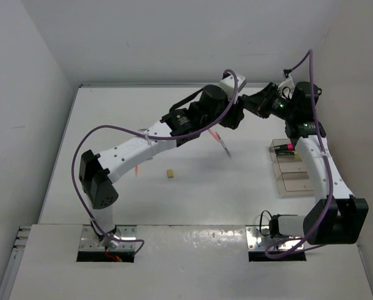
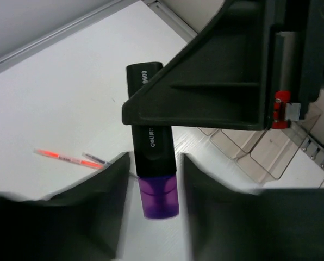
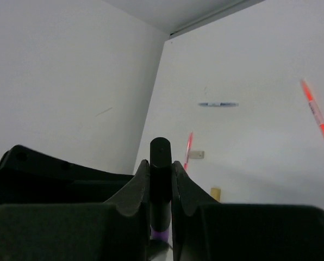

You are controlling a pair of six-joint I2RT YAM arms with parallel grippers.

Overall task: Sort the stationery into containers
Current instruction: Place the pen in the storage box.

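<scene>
A black highlighter with a purple cap [image 2: 151,147] hangs above the table between the two arms. My right gripper [image 3: 160,166] is shut on its black body and also shows in the left wrist view [image 2: 216,81]. My left gripper [image 2: 154,159] is open, its fingers on either side of the purple cap with a gap on each side. In the top view the two grippers meet at the far centre, the left [image 1: 239,119] and the right [image 1: 254,103]. Clear containers [image 1: 291,172] stand at the right; one holds a pink-ended highlighter [image 1: 282,147].
A tan eraser [image 1: 169,174] lies mid-table. An orange pen [image 1: 214,136] and a dark pen [image 1: 226,149] lie under the left wrist. Another orange pen [image 1: 138,169] shows beneath the left arm. A grey eraser [image 3: 197,155] lies near a red pen [image 3: 189,147].
</scene>
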